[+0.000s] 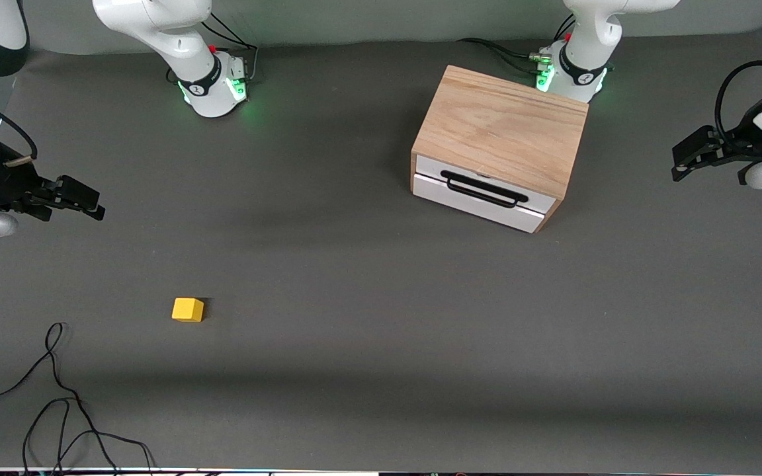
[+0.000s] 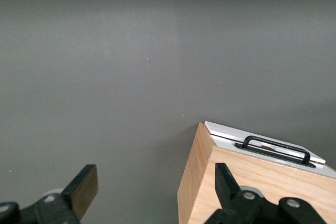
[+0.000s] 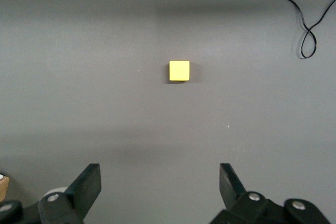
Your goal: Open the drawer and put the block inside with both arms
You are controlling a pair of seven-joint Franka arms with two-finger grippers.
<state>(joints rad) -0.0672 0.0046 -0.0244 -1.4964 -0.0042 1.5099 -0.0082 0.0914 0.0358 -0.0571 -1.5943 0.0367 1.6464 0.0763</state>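
Note:
The block (image 1: 188, 309) is a small yellow cube lying alone on the grey table toward the right arm's end; the right wrist view also shows the block (image 3: 179, 71). My right gripper (image 1: 86, 198) hangs open and empty above the table at that end, with its fingertips (image 3: 90, 179) wide apart. The light wooden box (image 1: 500, 129) stands in front of the left arm's base, and its white-fronted drawer (image 1: 480, 192) with a black bar handle (image 1: 483, 188) is shut. My left gripper (image 1: 677, 165) hovers open and empty beside the box (image 2: 247, 182), toward the left arm's end.
A loose black cable (image 1: 57, 396) lies near the table's front edge at the right arm's end, nearer to the front camera than the block; the right wrist view shows this cable (image 3: 307, 19) too. Bare grey mat lies between the block and the box.

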